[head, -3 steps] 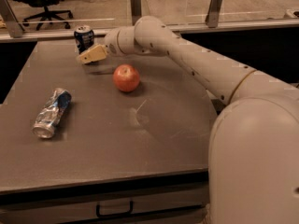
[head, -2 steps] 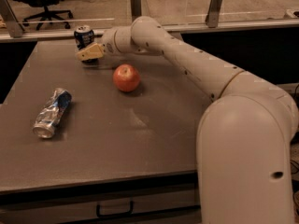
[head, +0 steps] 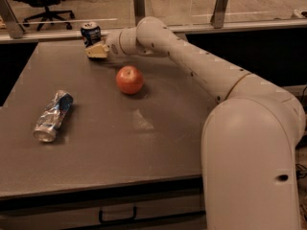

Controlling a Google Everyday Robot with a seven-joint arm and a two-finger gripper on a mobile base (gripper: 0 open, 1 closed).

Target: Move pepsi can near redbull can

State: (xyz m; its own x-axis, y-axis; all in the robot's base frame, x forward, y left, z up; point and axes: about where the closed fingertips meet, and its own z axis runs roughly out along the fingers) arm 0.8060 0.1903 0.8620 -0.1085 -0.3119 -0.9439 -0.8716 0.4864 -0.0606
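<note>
The pepsi can [head: 90, 33], a smooth dark navy-blue soda can with a silver top, stands upright at the far left of the grey table [head: 158, 143]. It is well apart from the redbull can [head: 52, 116], the dented silver-and-blue can lying at the near left. Your tan-tipped gripper [head: 97, 51] sits right at the pepsi can's base; you cannot tell whether it has hold of it. By my judgement, the whole carry is left to do.

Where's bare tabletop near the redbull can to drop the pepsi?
Bare table between the redbull can and apple, and in front of both toward the near edge. Crowded at the far edge: the end effector sits beside the pepsi can.
</note>
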